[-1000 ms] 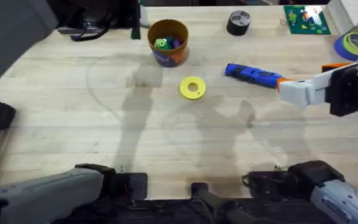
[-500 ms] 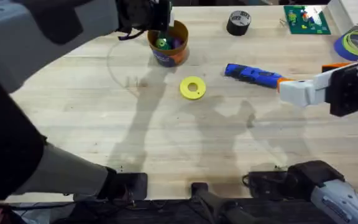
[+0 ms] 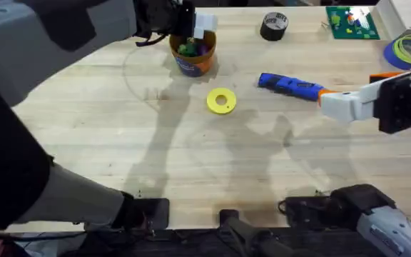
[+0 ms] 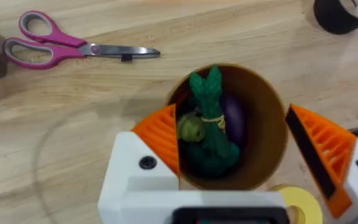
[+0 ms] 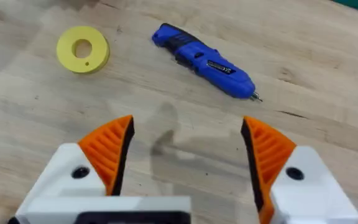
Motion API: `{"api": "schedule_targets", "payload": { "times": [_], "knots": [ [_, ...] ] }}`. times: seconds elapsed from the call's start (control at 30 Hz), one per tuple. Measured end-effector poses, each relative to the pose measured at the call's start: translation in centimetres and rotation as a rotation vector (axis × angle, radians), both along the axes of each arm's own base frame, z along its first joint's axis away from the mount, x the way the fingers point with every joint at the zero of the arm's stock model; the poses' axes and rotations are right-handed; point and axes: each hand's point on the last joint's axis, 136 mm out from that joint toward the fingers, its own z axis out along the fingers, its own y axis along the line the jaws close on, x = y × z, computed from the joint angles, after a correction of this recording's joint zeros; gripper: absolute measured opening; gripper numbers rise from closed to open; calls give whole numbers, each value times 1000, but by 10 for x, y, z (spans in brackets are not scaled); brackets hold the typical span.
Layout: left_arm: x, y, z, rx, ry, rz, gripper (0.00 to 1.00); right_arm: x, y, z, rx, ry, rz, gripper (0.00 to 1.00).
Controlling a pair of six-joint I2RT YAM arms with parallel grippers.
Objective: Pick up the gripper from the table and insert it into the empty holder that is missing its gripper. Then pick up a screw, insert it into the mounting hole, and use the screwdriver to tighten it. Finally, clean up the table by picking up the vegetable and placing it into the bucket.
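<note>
**Vegetable in the bucket**

The left gripper [image 4: 235, 155] hangs over the bucket [image 4: 266, 112], fingers spread wide. The right gripper [image 5: 188, 155], also spread, hovers near the screwdriver [image 5: 204, 60]. The vegetable [image 4: 211, 124] lies inside the bucket.

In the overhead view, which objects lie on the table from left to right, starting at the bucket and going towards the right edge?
bucket → yellow ring-shaped disc → black tape roll → screwdriver → green circuit board → blue tape roll
</note>
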Motion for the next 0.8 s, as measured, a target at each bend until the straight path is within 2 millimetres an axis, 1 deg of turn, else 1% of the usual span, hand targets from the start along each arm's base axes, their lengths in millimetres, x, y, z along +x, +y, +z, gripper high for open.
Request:
{"api": "schedule_targets", "payload": {
  "times": [0.07, 0.13, 0.27, 0.33, 0.4, 0.5, 0.67, 0.8],
  "knots": [
    [-3, 2, 0, 6, 11, 3, 985, 0, 0, 0, 0, 0, 0, 997],
    [-9, 4, 3, 10, 22, 4, 986, 0, 0, 0, 0, 0, 0, 997],
    [-30, 10, 24, 16, 29, 7, 986, 0, 0, 0, 0, 0, 0, 997],
    [-47, 18, 39, 27, 35, 18, 986, 0, 0, 0, 0, 0, 0, 997],
    [-66, 27, 50, 46, 53, 31, 986, 0, 0, 0, 0, 0, 0, 996],
    [-99, 41, 59, 81, 101, 49, 985, 0, 0, 0, 0, 0, 0, 996],
    [-151, 59, 58, 134, 216, 60, 985, 0, 0, 0, 0, 0, 0, 996],
    [-181, 68, 54, 162, 295, 59, 986, 0, 0, 0, 0, 0, 0, 995]
  ]
}}
